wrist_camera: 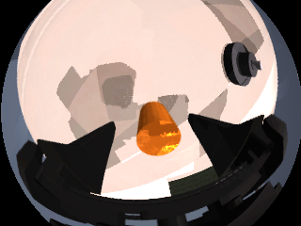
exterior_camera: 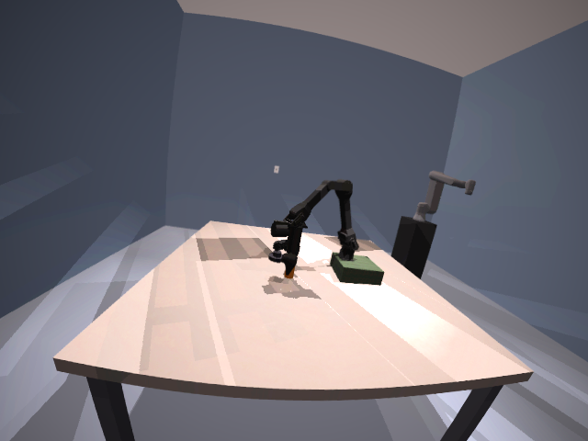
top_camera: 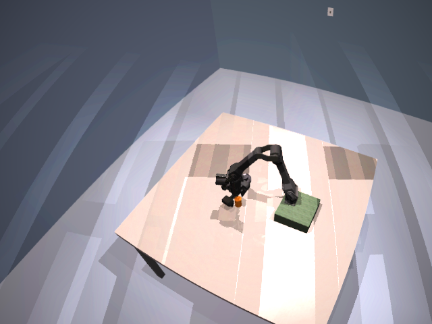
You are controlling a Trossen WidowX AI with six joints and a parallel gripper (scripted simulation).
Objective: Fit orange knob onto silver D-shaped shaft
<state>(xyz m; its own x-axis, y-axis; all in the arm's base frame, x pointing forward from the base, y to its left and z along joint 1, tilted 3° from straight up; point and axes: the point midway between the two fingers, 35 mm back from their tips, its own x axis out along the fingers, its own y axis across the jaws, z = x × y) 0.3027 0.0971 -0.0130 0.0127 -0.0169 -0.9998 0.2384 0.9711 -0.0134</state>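
In the wrist view, the gripper (top_camera: 236, 198) (exterior_camera: 288, 269) (wrist_camera: 152, 121) is occupying the foreground; its two black fingers are standing wide apart, the claw being released and grasping nothing; the orange knob (top_camera: 237, 202) (exterior_camera: 290, 274) (wrist_camera: 157, 129) is showing between them, with a visible space on either side, and is standing upright on the pale table (top_camera: 209, 261) (exterior_camera: 285, 332) (wrist_camera: 141, 38). Beyond the knob and off toward the upper right of the same view, the round pedestal (exterior_camera: 275, 256) (wrist_camera: 234, 64) is resting on the table, dark and disc-like; its shaft (wrist_camera: 255, 65) is projecting from the centre, bare of the knob, its flat side being too small to make out.

In the exterior view, the black arm (top_camera: 276, 153) (exterior_camera: 344, 187) is arching above the table and bending down toward the knob; its base is standing on a green block (top_camera: 298, 210) (exterior_camera: 360, 273), well apart from the knob; farther off, a grey arm (exterior_camera: 434, 192) is standing on a black plinth (exterior_camera: 412, 244); a small white wall plate (top_camera: 330, 11) (exterior_camera: 276, 168) is marking the far wall (exterior_camera: 313, 118).
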